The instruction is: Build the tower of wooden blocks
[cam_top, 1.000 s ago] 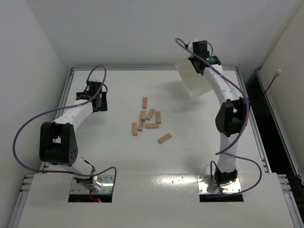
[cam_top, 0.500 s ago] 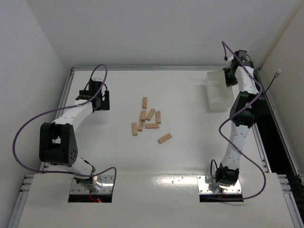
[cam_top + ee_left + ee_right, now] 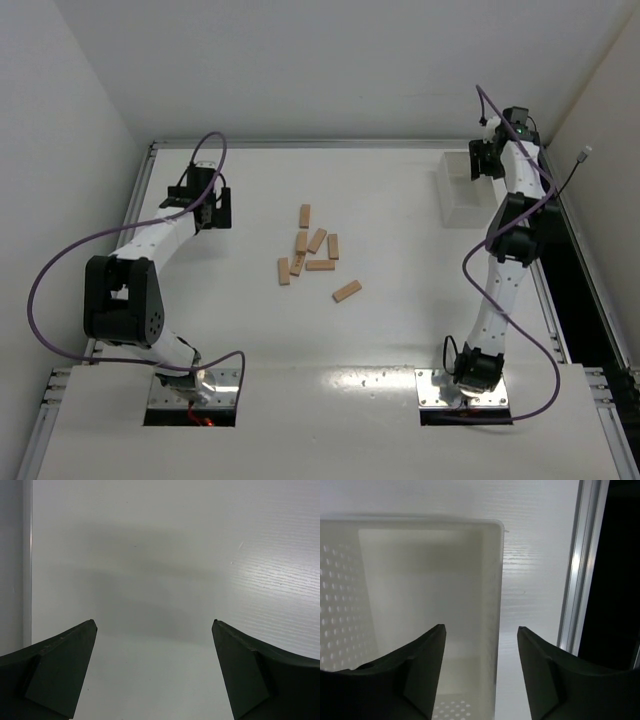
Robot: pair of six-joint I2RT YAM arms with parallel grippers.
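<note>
Table [image 3: 400, 320] white and matte, edged by aluminium rail [image 3: 577, 580]; plain white walls [image 3: 300, 70] behind and at the sides.

White tray [image 3: 465, 205] at far right corner; smooth floor and perforated side wall visible inside.

Right gripper [image 3: 481, 627] over tray's right wall, jaws apart on either side of it, not touching.

Left gripper [image 3: 155, 625] at far left over bare table, jaws spread wide, holding nothing.

Wood blocks [image 3: 310, 250] lie flat in loose cluster mid-table, one apart at near right; well clear of both grippers.
</note>
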